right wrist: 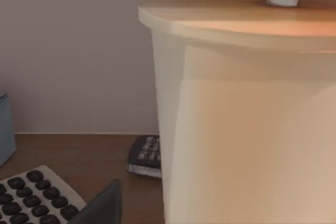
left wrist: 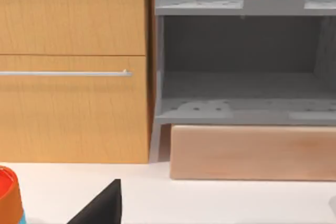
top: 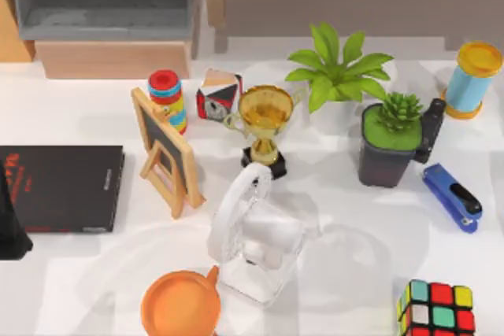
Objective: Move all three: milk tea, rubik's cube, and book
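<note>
Milk tea (right wrist: 247, 108) looms before my right jaws — grip unclear — book (top: 63, 188) beside left arm.

A rendered home-office or study corner. A white table (top: 370, 234) carries desk clutter: a stapler (top: 452, 197) at four o'clock, potted plants (top: 339, 76) at one, a small chalkboard (top: 164, 151) at nine. Wooden drawers (left wrist: 73, 66) and grey shelves (left wrist: 241, 56) stand behind; a keyboard (right wrist: 31, 198) lies on brown wood.

Book (top: 63, 186) cover: red marks, white text, apparently illegible.
</note>
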